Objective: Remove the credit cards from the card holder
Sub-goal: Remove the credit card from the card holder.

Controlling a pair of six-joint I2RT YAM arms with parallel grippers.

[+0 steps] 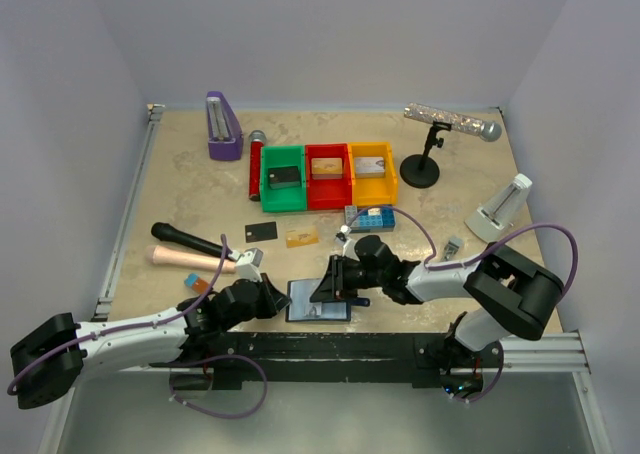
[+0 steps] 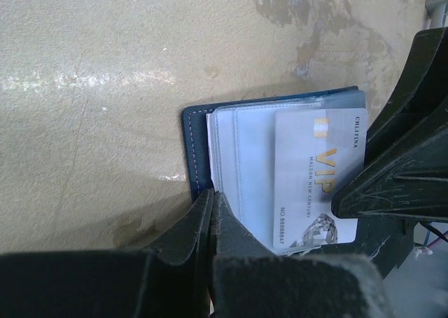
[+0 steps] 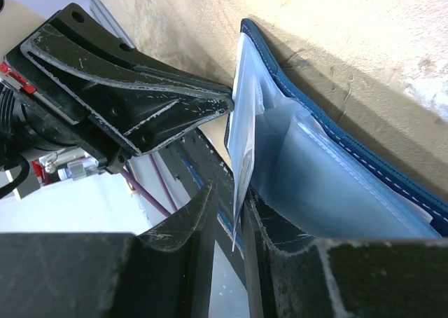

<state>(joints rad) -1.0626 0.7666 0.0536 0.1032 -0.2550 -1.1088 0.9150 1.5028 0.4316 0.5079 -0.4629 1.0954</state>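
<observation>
The navy card holder (image 1: 303, 305) lies open near the table's front edge, pale pockets up (image 2: 238, 150). A silvery grey VIP card (image 2: 315, 171) sticks partly out of a pocket. My left gripper (image 2: 212, 195) is shut, its tips pressed at the holder's near-left edge (image 2: 190, 150). My right gripper (image 3: 229, 192) stands over the holder (image 3: 364, 150), jaws narrowly apart with the grey card's edge (image 3: 240, 157) between them; one finger (image 3: 262, 216) touches it and the other stands clear. A black card (image 1: 261, 231) and a gold-tan card (image 1: 301, 237) lie on the table behind.
Green (image 1: 281, 179), red (image 1: 328, 177) and yellow (image 1: 372, 174) bins stand mid-table, each with a card inside. A blue studded plate (image 1: 368, 217), two microphones (image 1: 190, 241), a mic stand (image 1: 420, 169), a purple metronome (image 1: 222, 126) and a white one (image 1: 500, 212) surround them.
</observation>
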